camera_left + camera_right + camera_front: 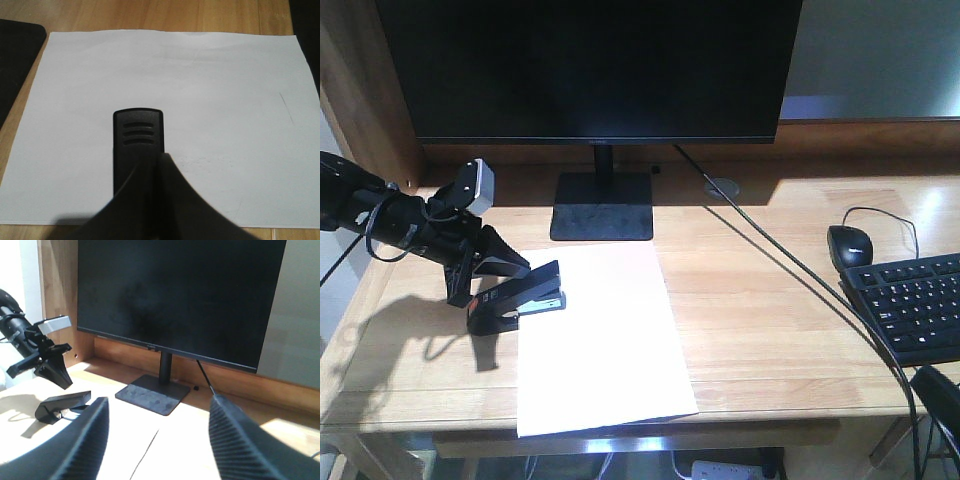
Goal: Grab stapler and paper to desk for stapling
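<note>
Stapler (520,298), black, was laid on the left edge of the paper (610,340) on the desk (770,300), left gripper (488,280) spread open over its rear end, right gripper (160,450) likewise spread apart.

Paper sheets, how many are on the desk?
1: a white paper sheet lies on the desk before the monitor stand, with the stapler over one long edge. More could be stacked beneath; I cannot tell.
</note>
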### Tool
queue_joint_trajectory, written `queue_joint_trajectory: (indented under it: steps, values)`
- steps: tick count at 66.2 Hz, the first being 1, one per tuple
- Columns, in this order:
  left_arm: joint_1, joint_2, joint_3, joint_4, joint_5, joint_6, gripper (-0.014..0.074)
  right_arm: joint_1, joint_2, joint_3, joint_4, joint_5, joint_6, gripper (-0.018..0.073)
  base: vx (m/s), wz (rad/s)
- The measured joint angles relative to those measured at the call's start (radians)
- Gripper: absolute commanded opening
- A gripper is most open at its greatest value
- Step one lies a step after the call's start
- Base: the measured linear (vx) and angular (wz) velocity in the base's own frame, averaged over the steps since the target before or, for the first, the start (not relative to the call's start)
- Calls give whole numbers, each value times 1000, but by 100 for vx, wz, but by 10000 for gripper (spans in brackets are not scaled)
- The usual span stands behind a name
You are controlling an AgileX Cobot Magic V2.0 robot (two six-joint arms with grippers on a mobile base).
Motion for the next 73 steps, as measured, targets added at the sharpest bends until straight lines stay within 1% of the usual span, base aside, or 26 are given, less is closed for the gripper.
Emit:
queue_joint_trajectory:
  steps: [45, 73]
  values:
    - [0, 0, 0, 0, 0, 0, -6, 0, 0, 2, 1, 0, 0, 274, 0, 0]
    - [0, 0, 0, 0, 0, 0, -6, 0, 0, 2, 1, 0, 0, 255, 0, 0]
